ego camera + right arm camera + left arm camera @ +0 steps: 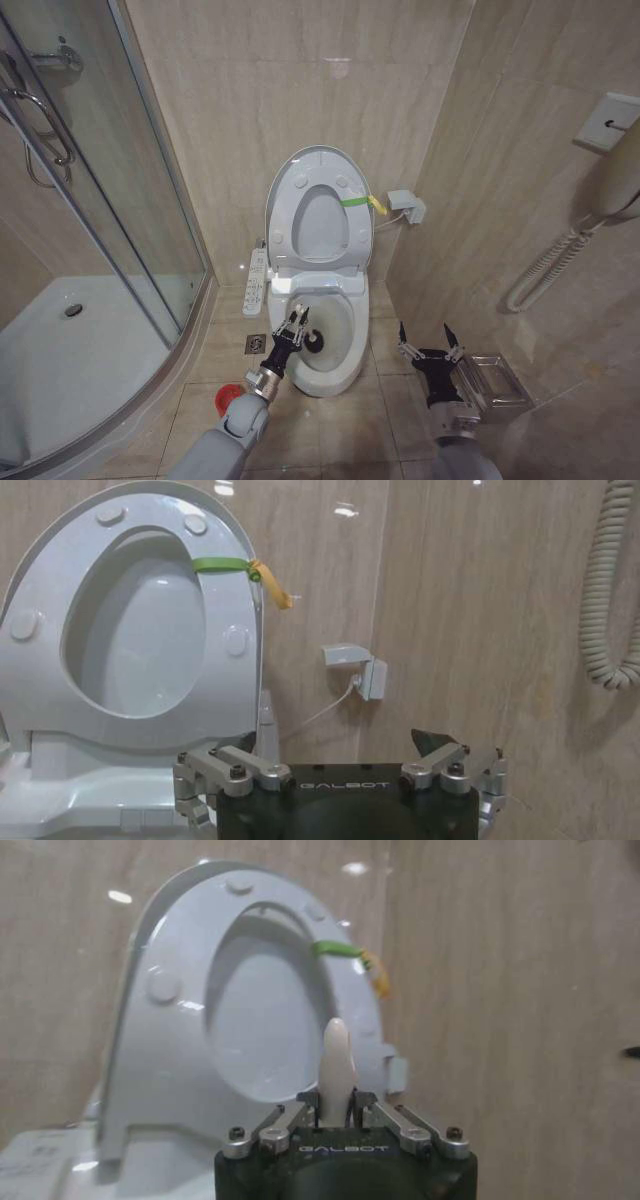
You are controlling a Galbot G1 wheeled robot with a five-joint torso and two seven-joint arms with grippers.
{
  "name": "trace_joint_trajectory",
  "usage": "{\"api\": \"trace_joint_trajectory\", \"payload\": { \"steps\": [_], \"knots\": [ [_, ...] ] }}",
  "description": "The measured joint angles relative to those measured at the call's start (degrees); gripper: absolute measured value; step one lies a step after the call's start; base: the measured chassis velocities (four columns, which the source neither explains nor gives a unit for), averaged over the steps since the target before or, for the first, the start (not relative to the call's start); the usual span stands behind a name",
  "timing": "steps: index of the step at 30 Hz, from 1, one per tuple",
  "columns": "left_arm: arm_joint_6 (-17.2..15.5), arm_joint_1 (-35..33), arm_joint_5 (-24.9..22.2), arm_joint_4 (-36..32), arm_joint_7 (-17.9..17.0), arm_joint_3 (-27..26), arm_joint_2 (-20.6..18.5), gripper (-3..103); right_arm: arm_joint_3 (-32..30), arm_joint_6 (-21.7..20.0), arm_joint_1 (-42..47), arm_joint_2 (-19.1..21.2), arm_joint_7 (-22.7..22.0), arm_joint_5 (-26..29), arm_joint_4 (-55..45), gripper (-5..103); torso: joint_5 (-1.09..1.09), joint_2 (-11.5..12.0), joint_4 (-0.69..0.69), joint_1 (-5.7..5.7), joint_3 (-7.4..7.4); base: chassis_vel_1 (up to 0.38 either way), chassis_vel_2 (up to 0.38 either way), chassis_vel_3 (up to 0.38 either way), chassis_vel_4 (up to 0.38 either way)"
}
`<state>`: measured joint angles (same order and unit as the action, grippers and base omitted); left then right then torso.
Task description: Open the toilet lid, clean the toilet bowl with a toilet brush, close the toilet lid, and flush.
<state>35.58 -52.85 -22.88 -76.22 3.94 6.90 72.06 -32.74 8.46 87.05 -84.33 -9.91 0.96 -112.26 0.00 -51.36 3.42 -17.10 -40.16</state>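
The toilet lid (318, 215) stands raised against the far tiled wall, with the ring seat folded up against it; a green-and-yellow tab (361, 202) sits on its right edge. Below it the toilet bowl (345, 345) lies open on the floor, with a long white button panel (256, 282) along its left side.

The left pincer (294, 325) reaches over the bowl's left rim, clenched on the pale handle (337, 1069) of the toilet brush (316, 342), whose black head sits inside the bowl. In the left wrist view the handle rises upright between the closed fingers (300, 1116), and the word "GALBOT" (343, 1149) is printed in white on the pincer body. The red cup-shaped holder (229, 399) stands on the floor near the left of the bowl, just beside the left arm.

The right pincer (429, 343) hovers to the right of the bowl, near a metal rack (492, 384) on the floor, its fingers spread wide and grasping nothing. The right wrist view shows the same "GALBOT" lettering (344, 786) on its body, and a small white wall box (358, 667) with a cable beyond.
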Motion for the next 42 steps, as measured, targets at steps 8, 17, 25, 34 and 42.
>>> {"api": "trace_joint_trajectory", "payload": {
  "steps": [8,17,25,34,42],
  "knots": [
    [-0.90,0.74,0.11,0.28,0.00,2.56,0.60,21,0.00,0.00,0.00,0.00,0.00,0.00,0.00,100,0.00,0.00,0.01,0.00,0.00,0.000,0.000,0.000,0.000],
    [-0.52,4.77,-4.52,9.32,2.50,4.35,2.71,21,-0.01,0.00,0.00,0.00,0.00,0.00,0.00,100,0.01,0.01,0.00,0.00,0.00,0.000,0.000,0.000,0.000],
    [1.08,8.07,-6.28,17.14,3.86,2.94,3.80,21,0.00,0.00,0.00,0.00,0.00,0.00,0.00,100,0.00,0.01,0.01,0.00,0.00,0.000,0.000,0.000,0.000],
    [-0.53,5.60,-1.78,5.85,1.39,0.26,0.93,21,0.00,0.00,0.00,0.00,0.00,0.00,0.00,100,0.00,0.01,0.00,0.00,0.00,0.000,0.000,0.000,0.000],
    [-6.20,2.36,1.54,-6.17,-2.84,-1.38,-1.61,21,0.00,0.00,0.00,0.00,0.00,0.00,0.00,100,0.00,0.01,0.01,0.00,0.00,0.000,0.000,0.000,0.000]
  ]
}}
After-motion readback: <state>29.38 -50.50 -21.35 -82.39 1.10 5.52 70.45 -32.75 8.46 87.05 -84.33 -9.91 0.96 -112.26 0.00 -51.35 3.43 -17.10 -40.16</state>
